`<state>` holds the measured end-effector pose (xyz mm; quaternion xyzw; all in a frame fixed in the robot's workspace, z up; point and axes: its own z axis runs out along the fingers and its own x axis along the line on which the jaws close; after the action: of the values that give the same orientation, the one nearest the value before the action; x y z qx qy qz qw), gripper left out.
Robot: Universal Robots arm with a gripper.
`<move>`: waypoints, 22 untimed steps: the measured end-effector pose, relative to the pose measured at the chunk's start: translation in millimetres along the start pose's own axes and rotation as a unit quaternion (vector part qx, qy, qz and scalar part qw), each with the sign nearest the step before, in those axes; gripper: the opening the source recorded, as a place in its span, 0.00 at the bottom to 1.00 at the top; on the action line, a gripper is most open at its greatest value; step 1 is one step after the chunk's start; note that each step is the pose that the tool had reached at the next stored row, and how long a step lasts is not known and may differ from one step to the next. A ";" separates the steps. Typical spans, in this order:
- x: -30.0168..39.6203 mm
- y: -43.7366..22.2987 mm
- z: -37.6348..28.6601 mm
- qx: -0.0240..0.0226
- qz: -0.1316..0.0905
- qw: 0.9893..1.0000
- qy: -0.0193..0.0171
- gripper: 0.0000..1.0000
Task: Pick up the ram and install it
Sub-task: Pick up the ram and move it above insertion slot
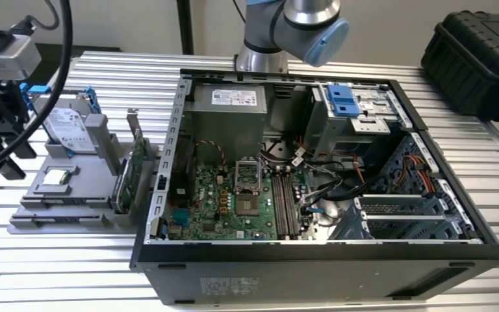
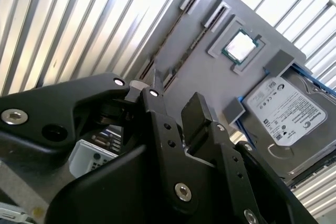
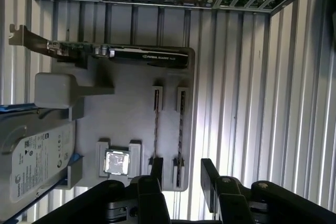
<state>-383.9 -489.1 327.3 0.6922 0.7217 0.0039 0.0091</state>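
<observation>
Table (image 1: 59,273): silver, ribbed in parallel lines. Holder tray (image 1: 76,198), left of exterior view: plain grey. Computer case (image 1: 319,270): black. Motherboard (image 1: 223,208): green. Drive bracket (image 1: 342,101): blue. Gripper (image 3: 182,169): black. Arm joint cap (image 1: 327,39): pale blue.

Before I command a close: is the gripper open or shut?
Open. In the first wrist view the gripper has its two fingers apart, holding nothing; the ram stands in its slot on the tray.
</observation>
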 end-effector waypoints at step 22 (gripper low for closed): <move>0.2 -0.3 17.8 0.000 -0.008 1.000 0.000 1.00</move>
<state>-383.9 -489.0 309.5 0.6862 0.7273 0.0038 0.0089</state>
